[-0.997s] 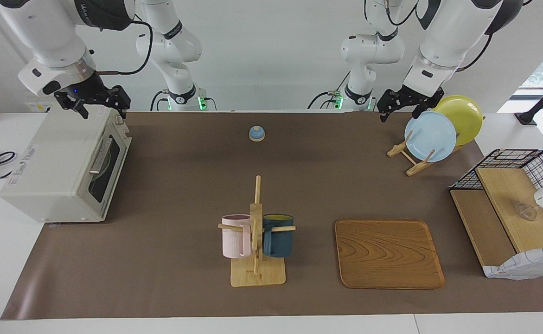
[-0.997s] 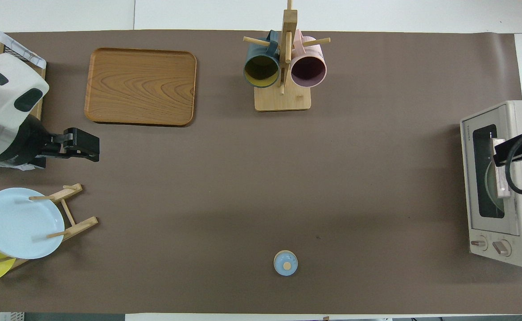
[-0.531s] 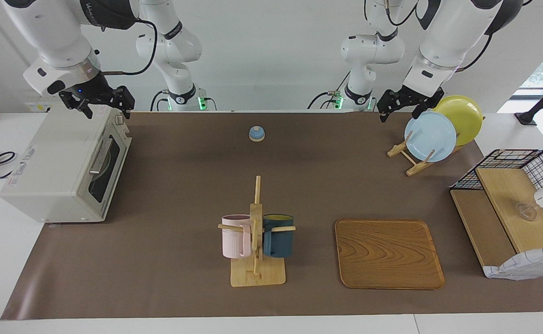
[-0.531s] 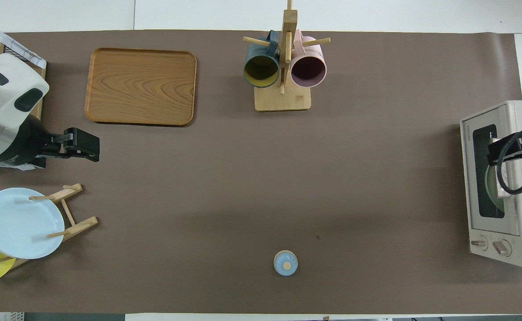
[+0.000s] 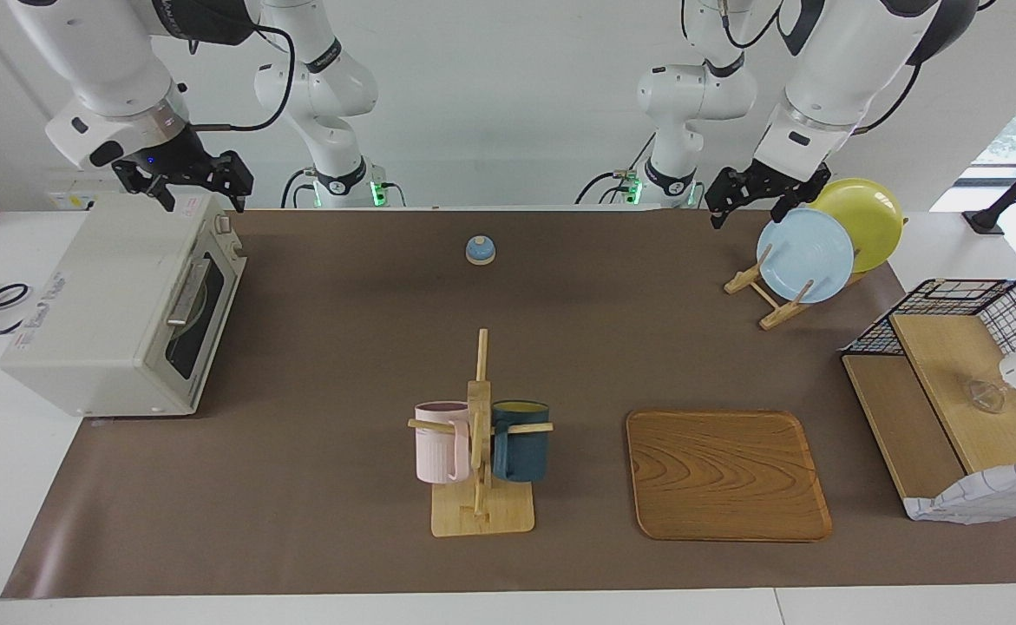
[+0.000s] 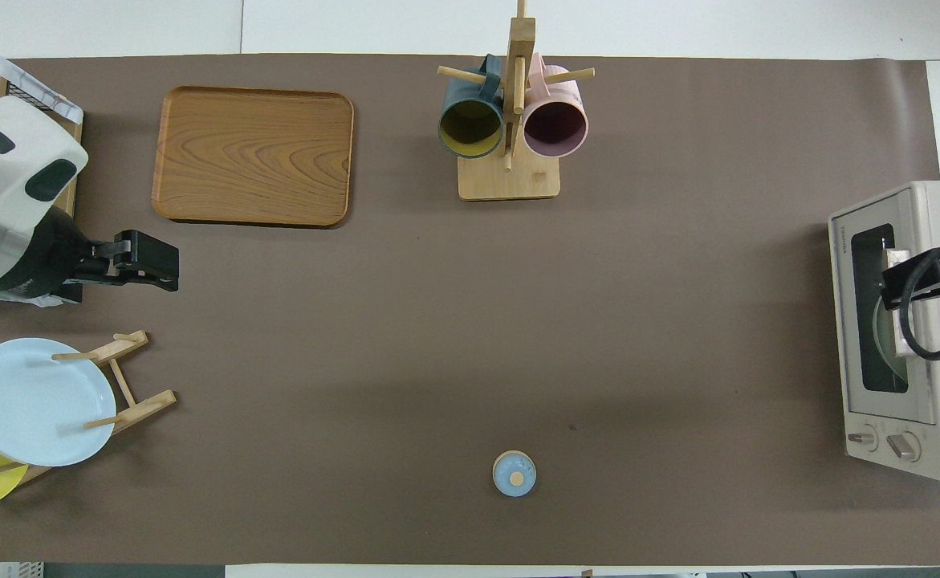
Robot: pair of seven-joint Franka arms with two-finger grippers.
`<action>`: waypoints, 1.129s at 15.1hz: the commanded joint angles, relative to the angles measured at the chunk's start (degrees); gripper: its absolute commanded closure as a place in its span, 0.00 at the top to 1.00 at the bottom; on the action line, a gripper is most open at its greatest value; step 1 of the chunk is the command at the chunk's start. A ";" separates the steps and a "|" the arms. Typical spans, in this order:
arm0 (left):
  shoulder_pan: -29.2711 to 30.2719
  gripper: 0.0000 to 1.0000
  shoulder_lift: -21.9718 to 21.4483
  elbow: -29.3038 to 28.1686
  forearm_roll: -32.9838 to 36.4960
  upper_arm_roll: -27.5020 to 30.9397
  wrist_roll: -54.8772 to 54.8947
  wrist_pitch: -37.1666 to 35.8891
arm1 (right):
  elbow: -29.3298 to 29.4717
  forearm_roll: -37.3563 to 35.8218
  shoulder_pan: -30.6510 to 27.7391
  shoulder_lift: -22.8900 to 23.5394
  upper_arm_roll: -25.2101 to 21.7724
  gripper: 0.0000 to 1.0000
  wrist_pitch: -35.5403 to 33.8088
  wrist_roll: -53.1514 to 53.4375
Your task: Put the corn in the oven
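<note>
The off-white oven [image 5: 117,304] stands at the right arm's end of the table with its dark glass door shut; it also shows in the overhead view [image 6: 911,329]. Through the glass I see the rim of a pale green plate [image 6: 885,341]. The corn is not in view. My right gripper [image 5: 188,180] hangs above the oven's top edge nearest the robots, over the door in the overhead view [image 6: 895,282], and holds nothing I can see. My left gripper [image 5: 752,201] waits in the air beside the plate rack, also seen from overhead [image 6: 152,269].
A plate rack [image 5: 772,291] holds a light blue plate [image 5: 805,256] and a yellow plate [image 5: 868,217]. A small blue lid [image 5: 480,250] lies near the robots. A mug tree [image 5: 480,451], a wooden tray [image 5: 727,473] and a wire basket [image 5: 959,382] stand farther out.
My right gripper has barely moved. The left arm and the oven have not moved.
</note>
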 commanded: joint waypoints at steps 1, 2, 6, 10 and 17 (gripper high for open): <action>0.18 1.00 0.24 1.02 -0.37 0.05 -0.13 -1.33 | -1.20 3.19 -0.64 -1.22 -0.02 1.00 0.84 0.74; 0.18 1.00 0.15 1.02 -0.37 0.05 -0.13 -1.33 | -1.19 3.98 -0.64 -1.31 -0.02 1.00 0.76 0.83; 0.18 1.00 0.23 1.02 -0.37 0.05 -0.13 -1.33 | -1.11 4.17 -0.73 -1.05 0.42 1.00 2.24 0.74; 0.27 1.00 0.24 1.02 -0.37 0.05 -0.13 -1.33 | -1.11 4.08 -0.73 -1.05 0.42 1.00 5.23 1.00; 0.19 1.00 0.24 1.02 -0.37 0.05 -0.13 -1.33 | -1.11 4.26 -1.43 -1.05 0.33 1.00 6.47 1.00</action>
